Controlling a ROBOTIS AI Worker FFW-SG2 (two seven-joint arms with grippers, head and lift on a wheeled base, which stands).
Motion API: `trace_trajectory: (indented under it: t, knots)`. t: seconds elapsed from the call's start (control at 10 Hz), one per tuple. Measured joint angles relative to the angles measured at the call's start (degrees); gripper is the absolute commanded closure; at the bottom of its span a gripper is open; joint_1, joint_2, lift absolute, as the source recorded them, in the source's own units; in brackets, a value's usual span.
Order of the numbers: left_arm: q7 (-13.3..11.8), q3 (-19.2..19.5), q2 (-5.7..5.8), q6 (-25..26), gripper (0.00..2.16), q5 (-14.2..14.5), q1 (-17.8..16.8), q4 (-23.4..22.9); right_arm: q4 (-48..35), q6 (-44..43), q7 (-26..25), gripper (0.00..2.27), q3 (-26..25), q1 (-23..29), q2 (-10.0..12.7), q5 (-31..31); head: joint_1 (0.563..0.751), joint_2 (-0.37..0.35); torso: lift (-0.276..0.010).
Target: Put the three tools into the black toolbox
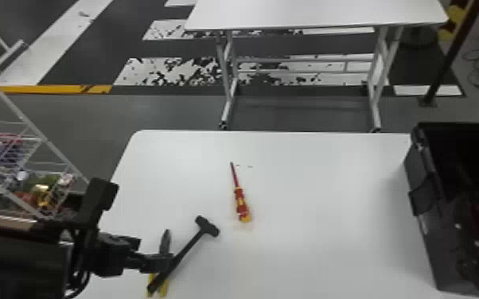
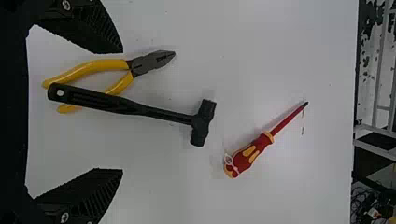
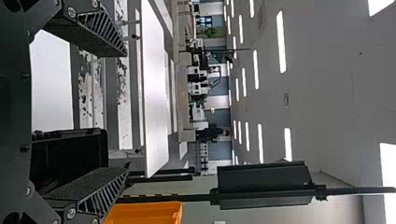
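The hammer (image 2: 140,109) lies on the tabletop (image 1: 310,199) with its handle across the yellow grips of the combination pliers (image 2: 133,68), and that overlap is our main worry: if we close on one, we may pinch both, or drag the pliers askew as the hammer lifts. The screwdriver (image 2: 250,154), red and yellow, rests apart from them, past the hammer's head, its blade pointing away from us. Our left tool (image 2: 122,111) is over the near end of the pair, fingers wide apart with nothing between them. A grasp low on the hammer's handle would leave the head hanging out at the far end, where its weight could twist the hammer round in the fingers. The screwdriver's rounded handle might roll if one finger nudged it first. Farther out, the black toolbox (image 1: 433,214) stands at the right-hand side of the tabletop, apparently open, with all three tools outside it. Our right tool (image 3: 127,110) is by it, also spread wide and empty. We would watch that side: both arms working around the box could bump each other, a careless sweep could shove it, and a long hammer brought in crosswise could catch on its rim.
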Motion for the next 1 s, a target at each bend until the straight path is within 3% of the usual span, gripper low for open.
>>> trace_trajectory:
  t: [0.1, 0.4, 1.0]
  knots:
    - [-1.87, -0.66, 0.78, 0.02, 0.09, -0.98, -1.26, 1.07, 0.0, 0.0, 0.0, 0.13, 0.08, -0.07, 0.05, 0.0, 0.695, 0.162, -0.051]
    - [-4.35, -4.18, 2.92, -1.12, 0.09, -4.48, -4.08, 4.42, 0.13, 0.0, 0.0, 0.13, 0.12, -0.16, 0.18, 0.0, 0.695, 0.168, -0.051]
    - [-2.58, -13.58, 2.56, -4.93, 0.09, -9.56, -8.22, 11.86, 0.08, -1.43, 0.0, 0.13, 0.16, 0.28, 0.32, 0.0, 0.695, 0.127, -0.051]
